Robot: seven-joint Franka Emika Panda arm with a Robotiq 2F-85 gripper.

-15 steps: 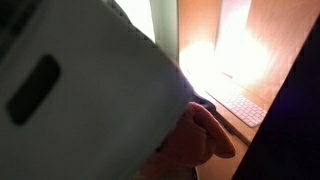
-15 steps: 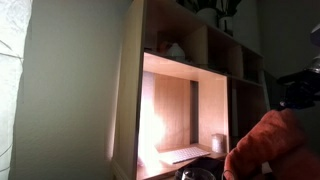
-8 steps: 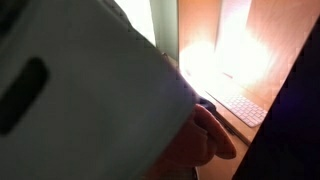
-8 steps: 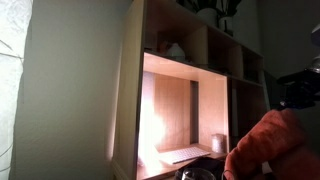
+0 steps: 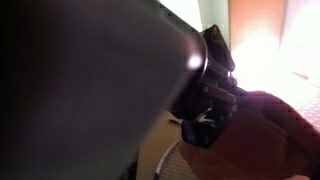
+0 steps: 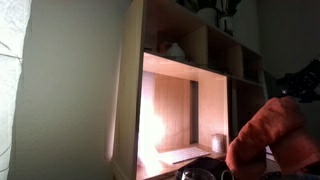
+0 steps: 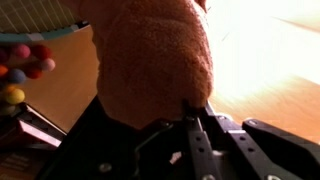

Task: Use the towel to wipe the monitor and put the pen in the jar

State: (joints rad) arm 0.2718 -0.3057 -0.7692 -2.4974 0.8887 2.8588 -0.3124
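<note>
Towel (image 7: 150, 60) is in hand: in the wrist view the jaws are clamped together on a fold of the orange cloth, which hangs from the gripper (image 7: 195, 118) and fills the upper middle of that picture. In an exterior view the towel (image 6: 268, 140) shows as a bunched salmon mass at the lower right, held off the surface, with the dark arm (image 6: 300, 85) above it. In the closer exterior view the gripper (image 5: 205, 85) sits right in front of the lens, and the towel (image 5: 265, 135) trails below and beside it.

So picking up the cloth looks done. Whether any wiping has happened cannot be told: no screen with a dark frame is clearly visible. The bright wooden cubby (image 6: 185, 110) glows strongly inside, and a flat pale keyboard (image 6: 185, 154) lies on its floor, but the source of the light is hidden. The towel is near this cubby, not inside it.

The second half seems untouched. A small pale cylinder (image 6: 218, 143) stands at the right side of the cubby and may be the jar; it is too blurred to be sure. No pen is visible anywhere, and the jaws, full of cloth, must release it before taking one.
</note>
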